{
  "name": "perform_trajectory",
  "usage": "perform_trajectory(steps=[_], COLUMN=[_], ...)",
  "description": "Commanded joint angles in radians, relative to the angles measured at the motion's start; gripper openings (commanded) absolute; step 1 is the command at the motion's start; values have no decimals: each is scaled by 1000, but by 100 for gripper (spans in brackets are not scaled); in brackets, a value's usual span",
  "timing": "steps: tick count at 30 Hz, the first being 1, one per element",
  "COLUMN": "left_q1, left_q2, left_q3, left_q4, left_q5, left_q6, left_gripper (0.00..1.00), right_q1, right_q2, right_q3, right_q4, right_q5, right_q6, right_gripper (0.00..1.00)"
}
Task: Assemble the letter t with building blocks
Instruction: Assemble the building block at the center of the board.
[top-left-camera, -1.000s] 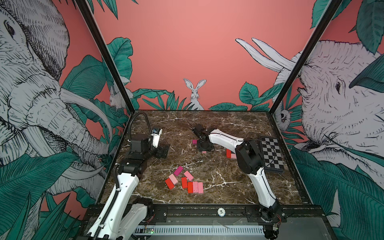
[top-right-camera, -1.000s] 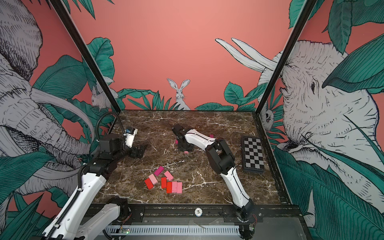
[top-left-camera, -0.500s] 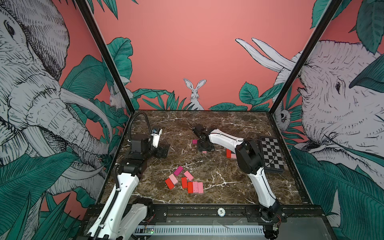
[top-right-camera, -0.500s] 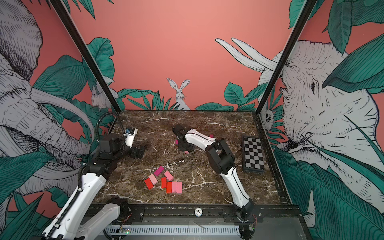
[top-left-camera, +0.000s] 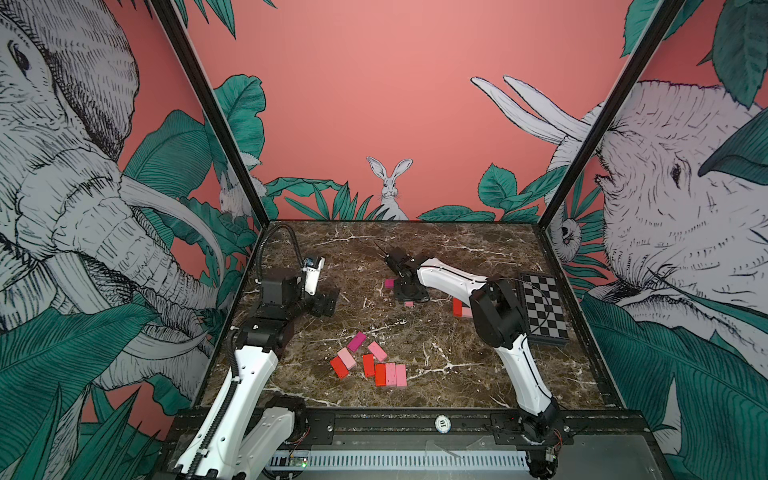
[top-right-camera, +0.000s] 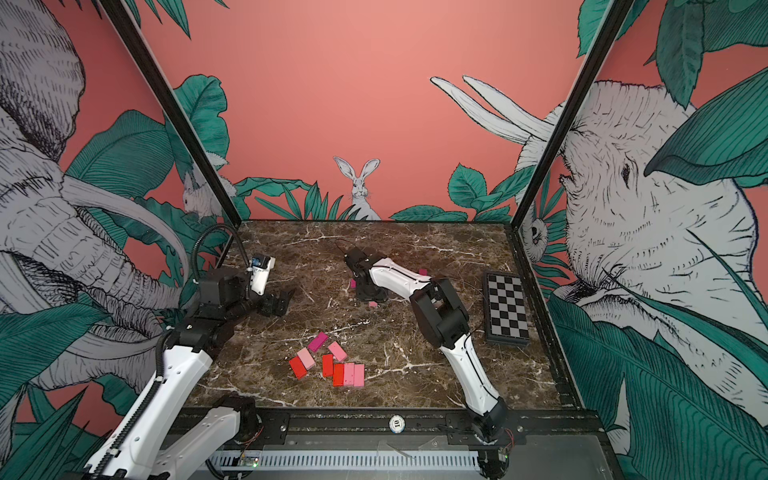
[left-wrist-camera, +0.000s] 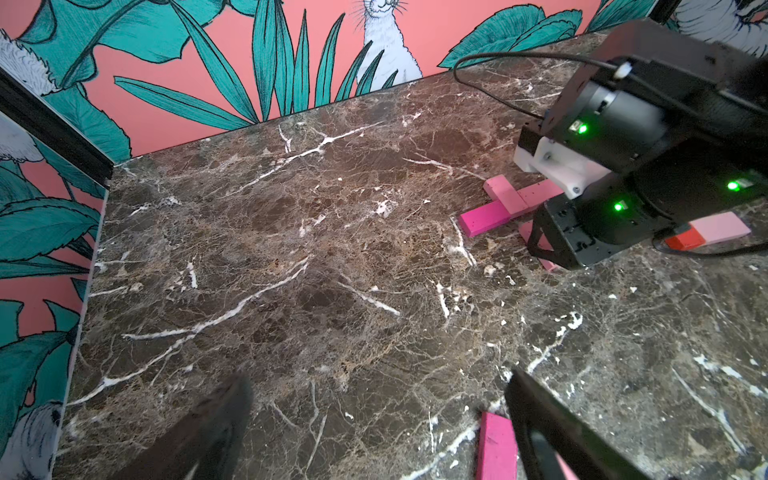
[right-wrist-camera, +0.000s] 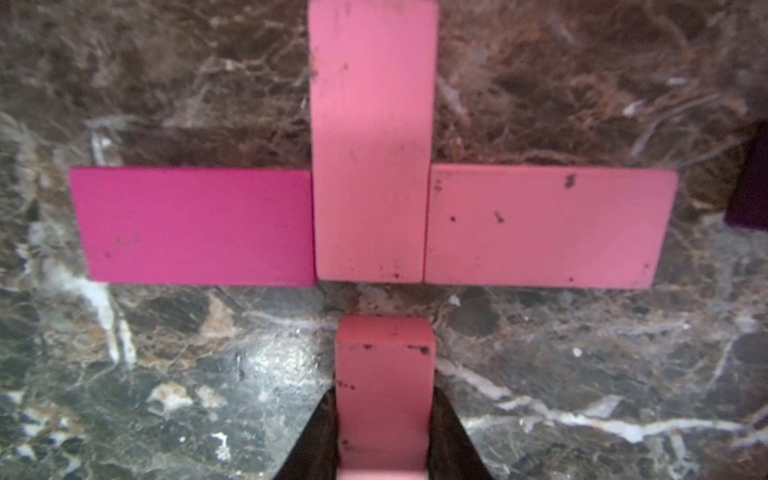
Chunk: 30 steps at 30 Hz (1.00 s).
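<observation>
In the right wrist view three building blocks lie flat in a cross: a magenta block (right-wrist-camera: 195, 226), a long pink block (right-wrist-camera: 372, 141) and a pink block (right-wrist-camera: 548, 226). Just short of the cross's middle is a fourth pink block (right-wrist-camera: 384, 390), and my right gripper (right-wrist-camera: 384, 440) is shut on it with a finger on each long side. In both top views that gripper (top-left-camera: 409, 296) points down at the table's far middle. My left gripper (left-wrist-camera: 374, 415) is open over bare marble, with a magenta block (left-wrist-camera: 496, 444) beside one finger.
Several loose red, pink and magenta blocks (top-left-camera: 374, 365) lie near the front middle. A red block (top-left-camera: 457, 306) lies under the right arm. A checkerboard plate (top-left-camera: 543, 307) sits by the right wall. A dark purple block (right-wrist-camera: 752, 195) shows at the wrist view's edge.
The right gripper's jaws have drawn in on the pink block. Neither arm has visibly moved in the top views.
</observation>
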<state>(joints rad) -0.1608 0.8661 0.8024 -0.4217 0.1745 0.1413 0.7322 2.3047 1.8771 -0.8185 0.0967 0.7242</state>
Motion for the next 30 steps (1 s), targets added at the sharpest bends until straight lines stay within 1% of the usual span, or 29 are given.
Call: perform_trajectory(steps=[1,30], left_q1=[3,3], left_q2=[-15,-13], left_q3=[26,26], left_q4=[-23,-28], left_q5=[-1,-8], left_q6=[-4,-2], left_gripper=[97,97], right_q1=[-3,-2], right_q2=[28,55], right_q3=[23,62], right_q4=[-2,-13], right_q5=[20,41], right_q6=[-13,-25], right_gripper=[32,32])
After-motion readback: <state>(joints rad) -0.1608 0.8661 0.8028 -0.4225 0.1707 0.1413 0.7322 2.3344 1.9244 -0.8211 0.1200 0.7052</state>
